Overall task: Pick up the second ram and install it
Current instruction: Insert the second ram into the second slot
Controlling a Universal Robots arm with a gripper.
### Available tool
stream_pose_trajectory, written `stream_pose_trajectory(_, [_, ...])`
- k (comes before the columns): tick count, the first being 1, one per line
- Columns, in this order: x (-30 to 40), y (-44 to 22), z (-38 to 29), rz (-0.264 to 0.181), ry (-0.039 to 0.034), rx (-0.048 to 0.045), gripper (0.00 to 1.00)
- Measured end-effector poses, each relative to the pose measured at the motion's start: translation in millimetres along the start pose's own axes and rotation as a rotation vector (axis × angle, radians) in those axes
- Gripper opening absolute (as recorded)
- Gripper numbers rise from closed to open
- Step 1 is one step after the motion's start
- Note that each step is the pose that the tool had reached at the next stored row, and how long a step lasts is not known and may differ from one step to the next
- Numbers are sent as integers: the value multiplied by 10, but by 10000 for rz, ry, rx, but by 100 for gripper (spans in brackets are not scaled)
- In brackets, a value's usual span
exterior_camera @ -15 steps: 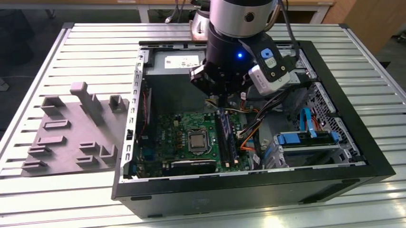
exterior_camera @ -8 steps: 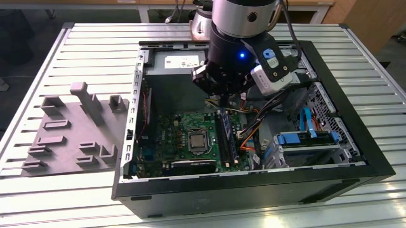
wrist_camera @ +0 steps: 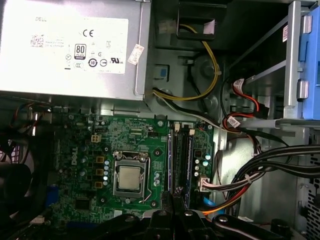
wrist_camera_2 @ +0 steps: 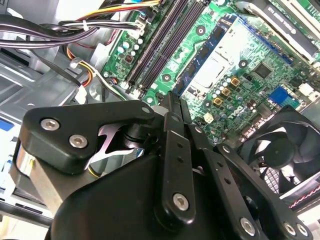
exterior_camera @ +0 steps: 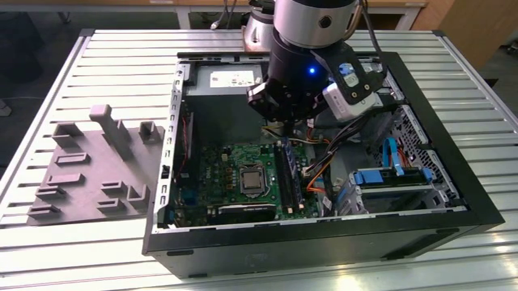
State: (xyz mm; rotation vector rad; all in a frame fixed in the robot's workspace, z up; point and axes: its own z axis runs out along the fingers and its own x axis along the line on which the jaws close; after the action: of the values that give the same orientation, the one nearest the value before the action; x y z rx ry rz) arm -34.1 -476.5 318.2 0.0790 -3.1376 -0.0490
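My gripper (exterior_camera: 285, 131) hangs inside the open computer case, just above the far end of the long memory slots (exterior_camera: 288, 176) on the green motherboard (exterior_camera: 235, 163). In the second wrist view the gripper (wrist_camera_2: 172, 98) has its fingers pressed together, and a long blue memory stick sticks out from between them. A thin dark stick (exterior_camera: 280, 171) stands on edge in the slot nearest the processor (wrist_camera: 129, 178). I cannot tell whether it is the second ram. In the first wrist view the gripper (wrist_camera: 173, 204) sits over the slots (wrist_camera: 181, 160).
A grey fixture block (exterior_camera: 97, 167) with upright posts lies on the slatted table at the exterior view's left. The case holds a power supply (wrist_camera: 70, 47), cable bundles (wrist_camera: 260, 170), a blue drive bay (exterior_camera: 389, 179) and a fan (wrist_camera_2: 280, 150).
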Motion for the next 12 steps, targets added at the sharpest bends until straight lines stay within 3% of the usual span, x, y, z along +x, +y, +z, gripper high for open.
stream_pose_trajectory(12, [-41,-2,0,54,-1,0,12])
